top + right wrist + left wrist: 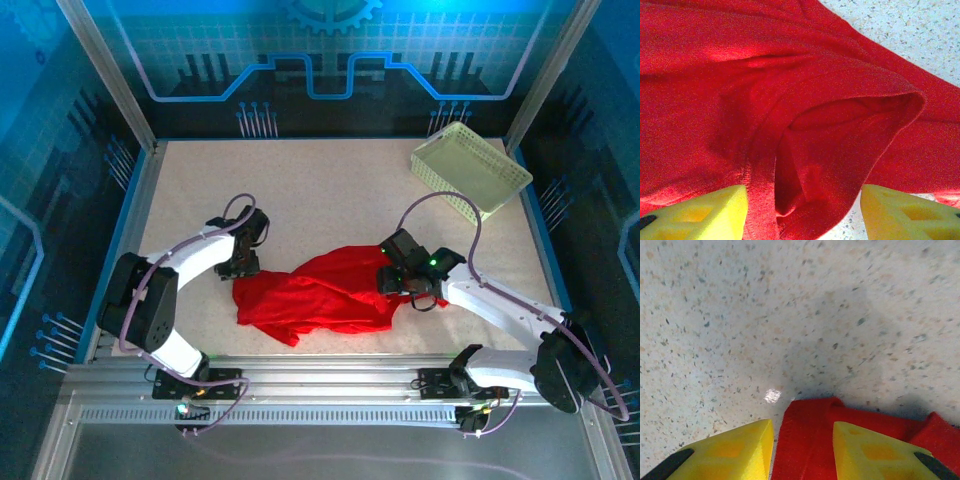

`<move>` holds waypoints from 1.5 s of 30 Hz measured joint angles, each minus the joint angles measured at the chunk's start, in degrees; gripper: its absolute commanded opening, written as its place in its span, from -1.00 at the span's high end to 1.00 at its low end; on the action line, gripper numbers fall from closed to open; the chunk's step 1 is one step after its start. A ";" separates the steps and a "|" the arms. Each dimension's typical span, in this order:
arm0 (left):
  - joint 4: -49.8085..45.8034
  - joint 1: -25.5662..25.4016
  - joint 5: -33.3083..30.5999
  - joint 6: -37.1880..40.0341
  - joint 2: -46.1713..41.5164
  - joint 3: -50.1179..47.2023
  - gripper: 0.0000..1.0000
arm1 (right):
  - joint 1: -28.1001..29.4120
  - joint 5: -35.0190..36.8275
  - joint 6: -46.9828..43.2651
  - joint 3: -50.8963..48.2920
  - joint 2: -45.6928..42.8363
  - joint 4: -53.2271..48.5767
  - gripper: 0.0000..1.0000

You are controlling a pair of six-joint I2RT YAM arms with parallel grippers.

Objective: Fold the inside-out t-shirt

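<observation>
The inside-out t-shirt (pixel 320 295) is a bright red crumpled heap on the speckled table, near the front middle. My left gripper (pixel 240 268) sits low at the heap's left corner. In the left wrist view its yellow fingers (pixel 740 450) stand apart, and a corner of the red cloth (pixel 807 415) lies flat on the table between them. My right gripper (pixel 395 285) is over the heap's right end. Its fingers (pixel 715 210) are spread wide around a raised, pocket-like fold of the shirt (pixel 840 130), possibly a sleeve or hem opening. No white tag is visible.
A pale yellow-green lattice basket (pixel 470 170) stands tilted at the back right corner. Metal frame posts and blue rails edge the table (pixel 300 190). Bare tabletop stretches behind the shirt and to its left.
</observation>
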 measured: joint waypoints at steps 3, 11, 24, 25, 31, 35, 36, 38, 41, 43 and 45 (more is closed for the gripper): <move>-0.07 -0.24 -0.33 0.02 1.25 0.98 0.25 | 0.00 0.00 0.00 0.00 -0.02 -0.02 -0.25; -0.98 -0.28 -0.48 0.07 4.22 1.09 0.22 | 0.00 0.04 -0.02 -0.44 -0.50 -0.04 -0.25; -1.31 -0.55 -1.40 0.04 5.68 1.66 0.40 | 0.00 0.02 -0.02 -0.48 -0.48 -0.02 -0.25; -1.31 -0.55 -1.44 0.02 5.79 1.95 0.42 | 0.00 0.02 -0.02 -0.50 -0.48 -0.02 -0.25; -1.29 0.15 -1.81 0.00 5.81 2.27 0.53 | 0.00 0.04 0.00 -1.05 -0.76 -0.02 -0.25; -1.31 0.59 -1.81 0.02 5.81 2.27 0.58 | 0.00 0.11 0.00 -1.46 -0.98 -0.07 -0.26; -1.31 0.59 -1.79 0.02 5.81 2.27 0.58 | -0.02 0.20 0.00 -1.46 -0.98 -0.07 -0.26; -1.29 0.66 -1.79 0.00 5.81 2.27 0.59 | -0.02 0.22 0.00 -1.46 -1.03 -0.04 -0.26; -1.29 0.70 -1.79 0.02 5.81 2.27 0.62 | -0.09 0.20 0.00 -1.46 -1.09 -0.04 -0.26; -1.29 0.87 -1.79 0.02 5.81 2.27 0.67 | -0.17 0.20 0.00 -1.46 -1.09 -0.04 -0.26; -1.29 1.14 -1.77 0.02 5.81 2.25 0.73 | -0.35 0.20 0.00 -1.46 -1.09 -0.04 -0.26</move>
